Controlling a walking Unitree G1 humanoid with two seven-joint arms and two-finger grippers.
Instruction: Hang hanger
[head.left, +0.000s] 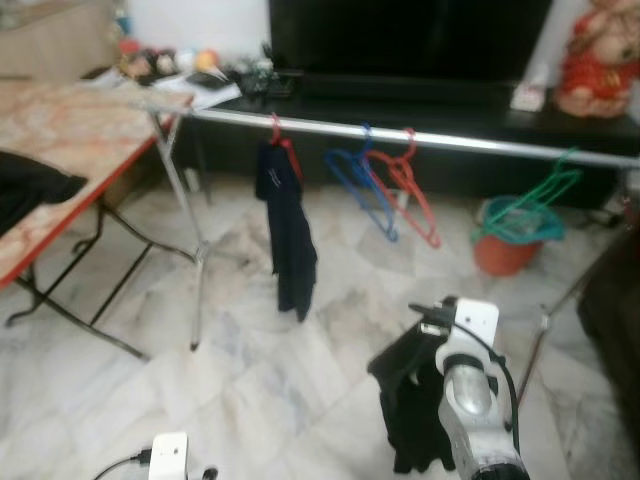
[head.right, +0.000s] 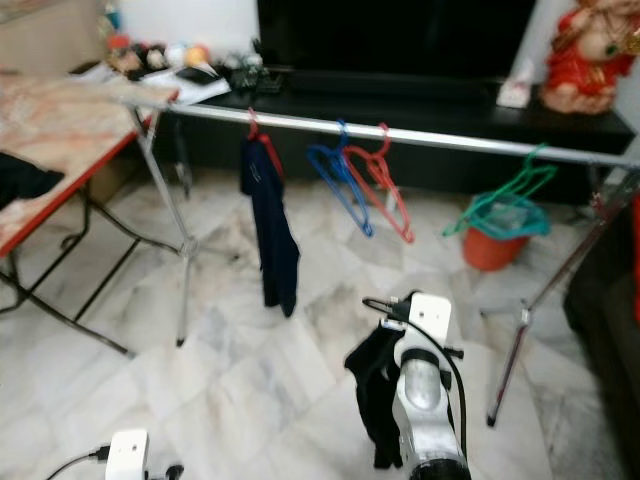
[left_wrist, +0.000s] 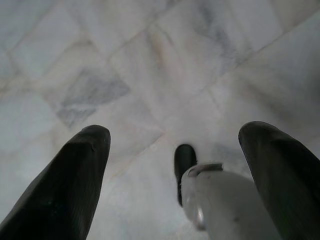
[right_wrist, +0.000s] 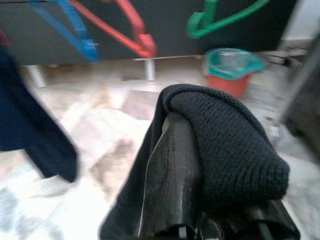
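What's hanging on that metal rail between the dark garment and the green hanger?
Two bare hangers, a blue hanger and a red hanger, hang side by side on the rail, seen in both eye views.

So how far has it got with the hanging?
One dark garment already hangs on a red hanger on the rail, beside blue, red and green hangers with nothing on them. The right gripper is shut on a black knit cloth, well short of the rail. Left gripper is open over the floor. Hanging this piece is left.
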